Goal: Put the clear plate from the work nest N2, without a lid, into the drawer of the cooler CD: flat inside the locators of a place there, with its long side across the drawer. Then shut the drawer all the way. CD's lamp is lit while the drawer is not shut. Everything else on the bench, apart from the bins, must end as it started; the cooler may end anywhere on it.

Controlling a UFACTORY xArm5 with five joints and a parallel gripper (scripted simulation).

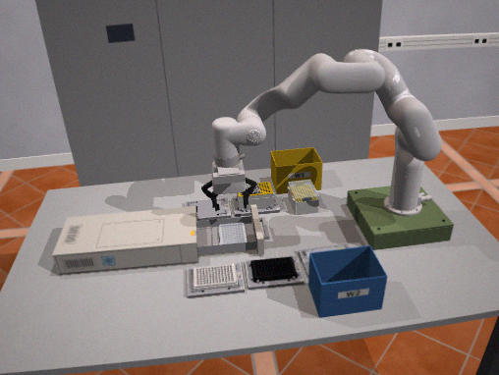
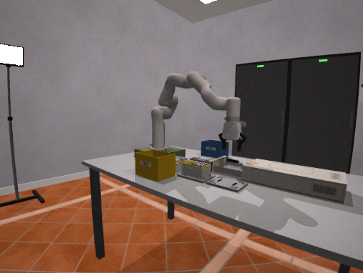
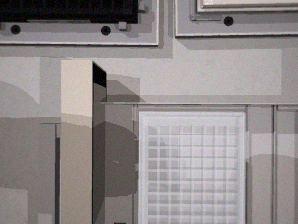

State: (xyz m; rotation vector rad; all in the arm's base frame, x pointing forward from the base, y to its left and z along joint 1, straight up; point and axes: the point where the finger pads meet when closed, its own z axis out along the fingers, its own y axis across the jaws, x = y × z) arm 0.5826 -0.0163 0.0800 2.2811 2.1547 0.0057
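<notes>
The clear plate (image 1: 232, 234) lies flat in the open drawer of the cooler CD (image 1: 125, 239), with no lid on it. In the wrist view the clear plate (image 3: 192, 167) sits between the drawer's rails, with the drawer's front panel (image 3: 76, 145) to its left. CD's orange lamp (image 1: 193, 233) is lit. My gripper (image 1: 230, 198) is open and empty. It hangs well above the drawer's far side, clear of the plate. In the exterior view the gripper (image 2: 232, 143) hangs above the drawer end of the cooler (image 2: 294, 176).
A white plate (image 1: 214, 276) and a black plate (image 1: 273, 269) sit in nests in front of the drawer. The blue bin W2 (image 1: 347, 280) stands at the front right and the yellow bin W1 (image 1: 296, 170) behind. Tip boxes (image 1: 303, 193) and an empty nest (image 2: 227, 183) lie behind the drawer.
</notes>
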